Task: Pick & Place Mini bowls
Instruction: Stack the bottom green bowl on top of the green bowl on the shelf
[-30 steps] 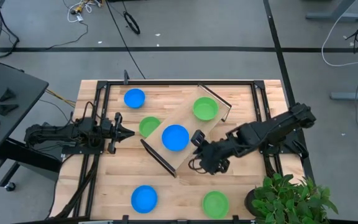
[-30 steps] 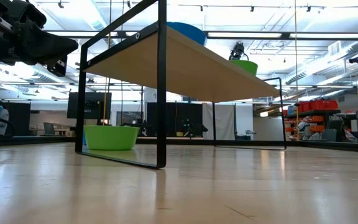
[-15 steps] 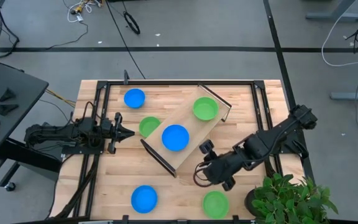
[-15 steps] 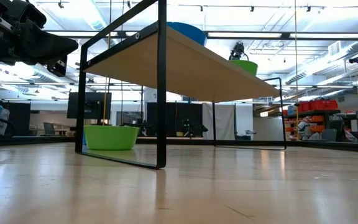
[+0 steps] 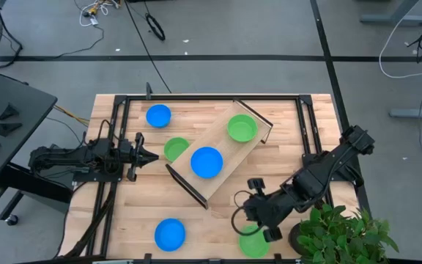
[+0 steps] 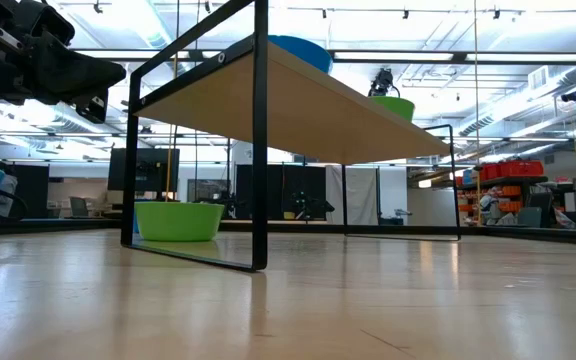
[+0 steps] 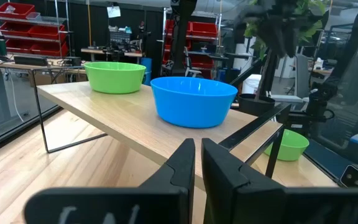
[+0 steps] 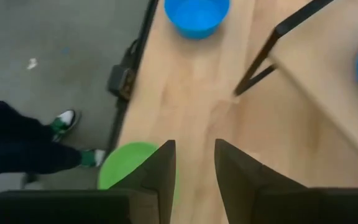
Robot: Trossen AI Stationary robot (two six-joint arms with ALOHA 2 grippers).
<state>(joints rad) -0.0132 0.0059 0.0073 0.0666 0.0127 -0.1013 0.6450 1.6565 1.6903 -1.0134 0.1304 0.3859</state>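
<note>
Six mini bowls (image 5: 206, 162), all upright, mouths up.

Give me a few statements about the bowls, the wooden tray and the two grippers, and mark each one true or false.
1. A blue bowl and a green bowl sit on the raised wooden tray. True.
2. The right gripper is over the tray. False: it hangs above the green bowl near the front edge, off the tray.
3. The left gripper holds a blue bowl. False: it is shut on nothing, beside the tray.
4. Another green bowl lies on the table partly under the tray's edge. True.
5. All six bowls are stacked together. False: they lie apart, including two blue ones on the table.
</note>
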